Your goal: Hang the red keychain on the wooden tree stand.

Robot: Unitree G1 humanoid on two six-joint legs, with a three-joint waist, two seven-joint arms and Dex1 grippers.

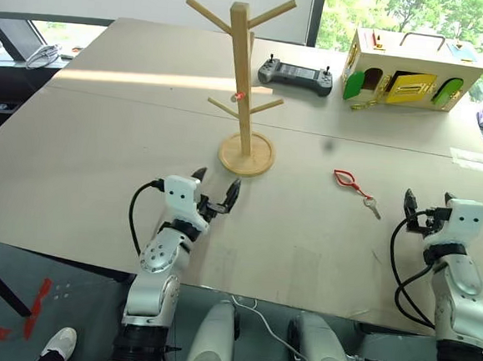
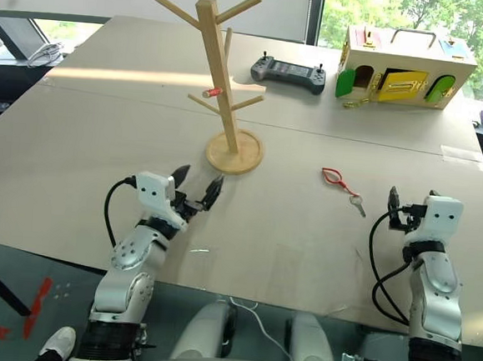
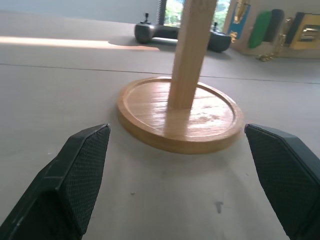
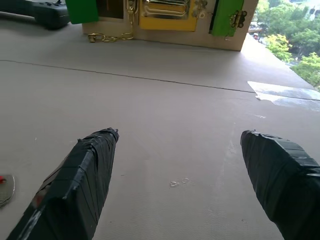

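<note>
So both arms are moving low near the front edge of the table (image 1: 72, 209), fingers spread wide and holding nothing. The left gripper (image 1: 217, 189) has its jaws wide apart and points at the round base of the wooden tree stand (image 1: 245, 151), which sits just ahead of it and a bit toward the right arm. In the left wrist view the disc base sits right between the two fingertips (image 3: 80, 175), close but not touching, with bare tabletop in the gap.

The right gripper (image 1: 429, 204) is also wide open, over by the table's right edge. The red keychain (image 1: 350, 183) lies flat on the table just inboard of it, toward the left arm and slightly ahead, cord loop pointing away from the robot and the little silver key on the near end. It's apart from the fingers, not touched. The right wrist view catches a sliver of it beside one finger (image 4: 75, 185).

Room-wise: lots of open tabletop between the two grippers and between the keychain and the stand. Farther out, well past both grippers, there's a black handheld controller (image 1: 296, 74) and a pale wooden box (image 1: 409, 72) with green and yellow doors near the far edge. There's a small red tag on one of the stand's lower pegs.
</note>
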